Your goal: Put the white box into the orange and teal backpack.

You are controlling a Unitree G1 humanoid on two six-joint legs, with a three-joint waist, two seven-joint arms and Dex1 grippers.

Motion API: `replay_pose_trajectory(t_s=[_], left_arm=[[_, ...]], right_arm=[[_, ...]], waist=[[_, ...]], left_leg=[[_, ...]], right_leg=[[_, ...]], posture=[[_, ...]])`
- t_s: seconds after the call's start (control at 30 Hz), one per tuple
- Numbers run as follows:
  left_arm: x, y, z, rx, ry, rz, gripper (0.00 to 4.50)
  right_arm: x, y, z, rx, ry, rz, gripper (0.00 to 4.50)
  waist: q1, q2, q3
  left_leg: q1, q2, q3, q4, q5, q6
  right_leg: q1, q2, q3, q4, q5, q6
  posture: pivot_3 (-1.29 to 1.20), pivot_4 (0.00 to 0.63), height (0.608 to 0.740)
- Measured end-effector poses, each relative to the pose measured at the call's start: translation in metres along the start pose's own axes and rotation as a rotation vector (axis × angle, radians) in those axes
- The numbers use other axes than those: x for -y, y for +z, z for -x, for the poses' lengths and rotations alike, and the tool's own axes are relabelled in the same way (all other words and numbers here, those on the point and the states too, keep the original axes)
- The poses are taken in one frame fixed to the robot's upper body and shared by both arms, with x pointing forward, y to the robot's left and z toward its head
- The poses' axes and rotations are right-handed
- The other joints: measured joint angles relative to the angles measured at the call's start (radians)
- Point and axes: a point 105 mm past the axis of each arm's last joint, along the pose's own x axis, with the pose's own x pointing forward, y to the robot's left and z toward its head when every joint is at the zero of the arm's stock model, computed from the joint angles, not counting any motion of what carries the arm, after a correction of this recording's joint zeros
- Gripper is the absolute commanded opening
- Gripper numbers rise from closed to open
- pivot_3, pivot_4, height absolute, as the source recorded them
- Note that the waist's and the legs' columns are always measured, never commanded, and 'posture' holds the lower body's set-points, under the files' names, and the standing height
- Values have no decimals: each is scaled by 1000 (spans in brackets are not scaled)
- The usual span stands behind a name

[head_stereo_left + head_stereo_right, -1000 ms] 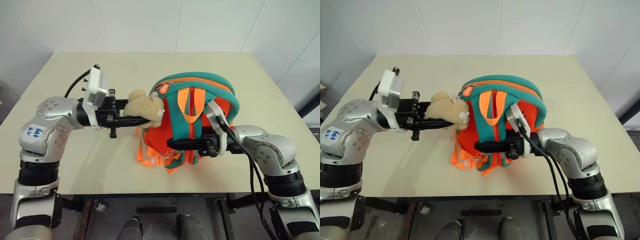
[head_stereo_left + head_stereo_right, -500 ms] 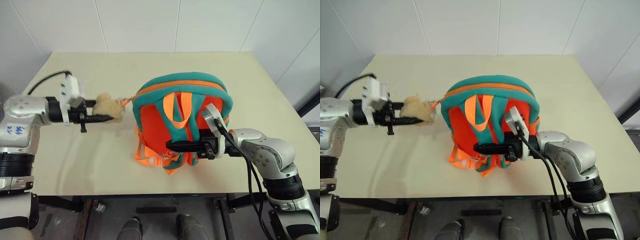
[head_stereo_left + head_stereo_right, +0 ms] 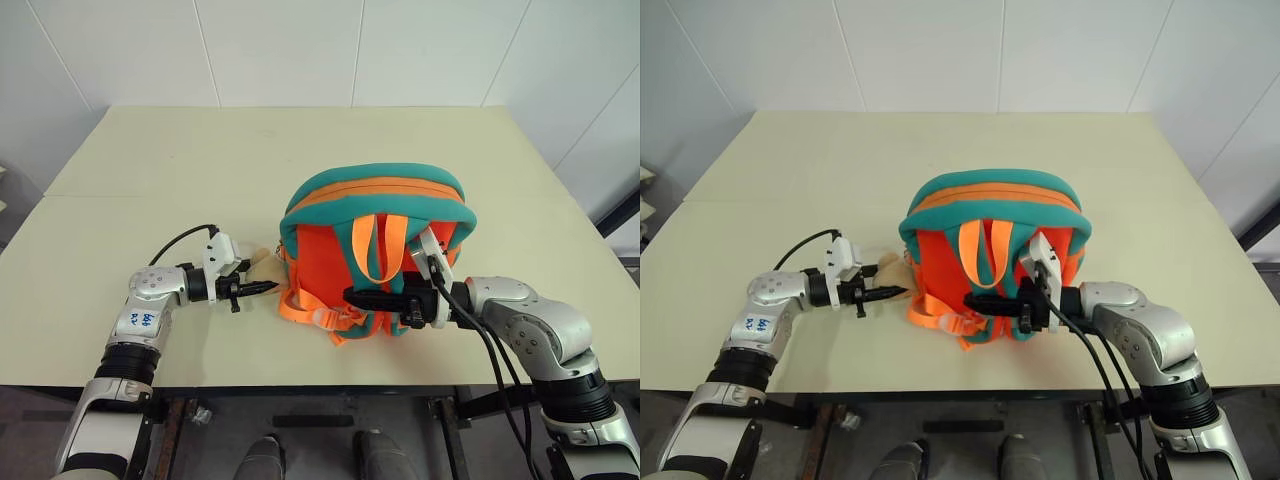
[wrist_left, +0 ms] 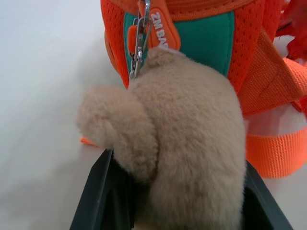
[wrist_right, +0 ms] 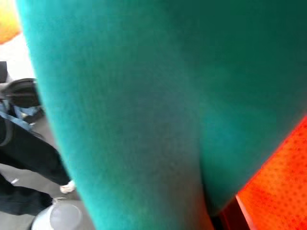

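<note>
The orange and teal backpack [image 3: 375,192] stands upright in the middle of the cream table [image 3: 180,170], its straps facing me. Its beige plush toy [image 4: 187,143] hangs from a clip at the lower left side. My left gripper [image 3: 257,288] is low over the table beside that corner, shut on the plush toy, which bulges between its black fingers [image 4: 100,191]. My right gripper [image 3: 354,296] reaches across the strap side from the right, shut on a teal strap [image 5: 144,115]. The white box is out of view.
Loose orange webbing with buckles [image 3: 308,312] spills onto the table at the backpack's front foot. Bare tabletop lies to the left and behind the pack. The near table edge [image 3: 300,385] runs just below both arms.
My left gripper has come down with the plush toy, from high beside the pack to just over the table. The backpack has sunk lower and stands more upright. My right gripper keeps its hold.
</note>
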Motion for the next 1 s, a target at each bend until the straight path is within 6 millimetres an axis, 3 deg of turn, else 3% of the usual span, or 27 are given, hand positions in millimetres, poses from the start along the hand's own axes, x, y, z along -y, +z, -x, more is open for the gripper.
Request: replay_pose_trajectory(t_s=[0.03,0.1,0.23,0.33,0.43,0.5,0.8,0.9,1.0], left_arm=[[2,0,0,2,-4,6,1385],[8,0,2,8,-11,13,1385],[17,9,24,15,-12,68,2672],[15,26,46,1,16,53,3612],[16,33,55,-13,16,65,4500],[18,34,59,-29,6,76,4500],[20,34,62,-20,-4,111,4500],[20,40,63,2,-15,100,4500],[16,48,67,10,-5,71,4500]], right_arm=[[1,0,0,4,-6,8,0],[6,0,2,16,-34,39,654],[21,6,17,49,-152,213,1953],[24,3,39,20,-205,238,2935],[25,6,55,-21,-228,266,4003],[25,11,66,-32,-245,281,4472],[27,11,117,-86,-373,273,4472],[32,14,144,-116,-475,303,4472],[34,14,156,-123,-522,318,4472]], waist=[[0,0,0],[0,0,0],[-1,0,0],[-1,0,0],[1,1,0],[0,1,0],[0,1,0],[1,1,1],[-1,1,1]], left_leg=[[0,0,0,0,0,0],[1,0,0,0,0,0],[1,0,-1,-1,0,0],[2,0,-1,-3,0,0],[2,0,-1,-3,0,0],[2,0,-1,-3,0,0],[2,0,0,-3,0,0],[2,0,0,-3,0,0],[2,0,0,-4,0,0]], right_leg=[[1,0,0,-1,0,0],[3,0,0,-2,1,1],[3,0,-1,-3,1,1],[3,0,0,-4,0,0],[4,0,-1,-5,0,-1],[4,0,-1,-7,-1,-3],[5,0,-1,-9,-2,-6],[5,-1,-1,-9,-3,-6],[5,0,-1,-9,-3,-6]], posture=[[0,150,740],[0,150,740],[0,150,740],[0,150,740],[0,150,740],[0,150,740],[0,150,740],[0,150,740],[0,150,740]])
